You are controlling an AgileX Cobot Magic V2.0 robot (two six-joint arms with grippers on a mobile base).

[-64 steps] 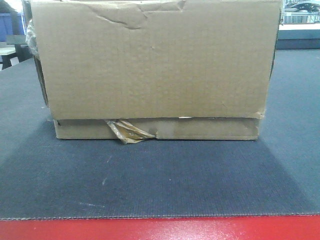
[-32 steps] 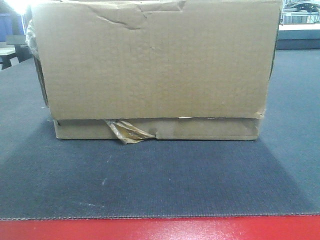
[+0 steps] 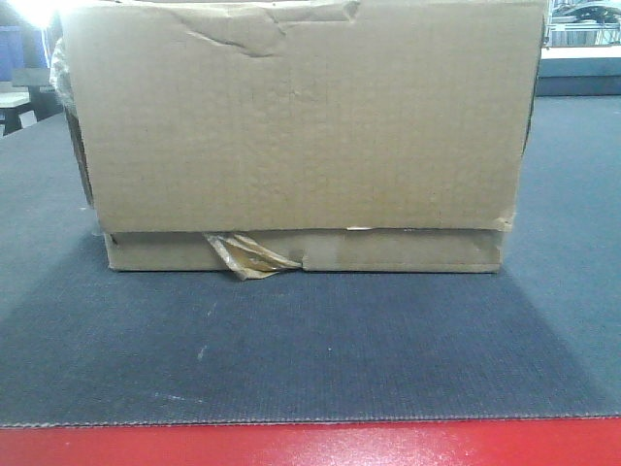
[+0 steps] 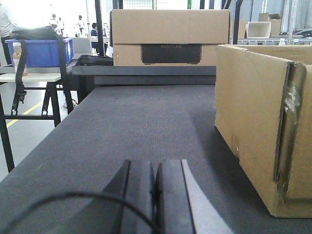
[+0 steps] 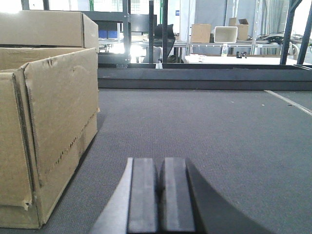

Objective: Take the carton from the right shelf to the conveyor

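one carton (image 3: 291, 126) sits flat on the dark grey conveyor belt (image 3: 310, 349), filling most of the front view; its lower edge is dented, with a torn strip of tape (image 3: 247, 257) hanging near the bottom left; red edge (image 3: 310, 445) runs along the front of the belt; left gripper (image 4: 155, 195) rests low over the belt on the carton's left side, pads pressed together with nothing between them, carton just beside but apart from it; right gripper (image 5: 158, 195) likewise sits low on the carton's other side, pads closed together and empty, not touching the cardboard; second carton (image 4: 170, 36) stands further back at the far end of the belt in the left wrist view, blue bin (image 4: 44, 51) on a table off to the left; judgement: carton looks already delivered onto the conveyor and let go, so the main transfer seems done; what's left is probably just pulling both arms clear; shelf itself not identifiable in these views
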